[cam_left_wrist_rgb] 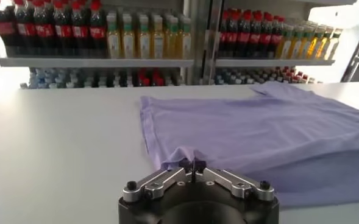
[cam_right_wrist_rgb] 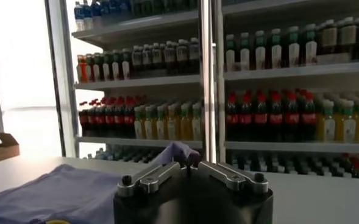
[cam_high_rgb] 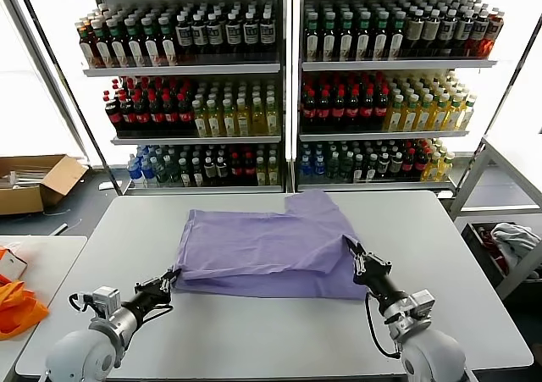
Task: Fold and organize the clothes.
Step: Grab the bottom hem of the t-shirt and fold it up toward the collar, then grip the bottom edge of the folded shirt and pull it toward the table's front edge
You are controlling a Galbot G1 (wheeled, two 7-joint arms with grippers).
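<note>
I am standing at a pale grey counter (cam_high_rgb: 254,331) with one lavender T-shirt (cam_high_rgb: 262,246) lying near its middle, plain side up, and a wall of bottled drinks (cam_high_rgb: 279,85) behind it. The shirt looks partly folded: its near edge lies doubled over itself, the body makes a rough rectangle, and one sleeve (cam_high_rgb: 318,204) pokes out at the far right corner. My left tool (cam_high_rgb: 169,278) is low at the shirt's near left corner, its fingers closed together with a small peak of purple cloth pinched between them, as the left wrist view shows (cam_left_wrist_rgb: 190,163). My right tool (cam_high_rgb: 356,255) is at the shirt's near right edge, tilted upward, fingers closed on a bunched tip of the fabric that rises between them in the right wrist view (cam_right_wrist_rgb: 188,159). So I judge the folding to be midway: both corners are gripped, a fold is under way, and the sleeve and further folds remain before the shirt is tidy. No writing is legible anywhere; the bottle labels are too small to read, and no print shows on the shirt.
</note>
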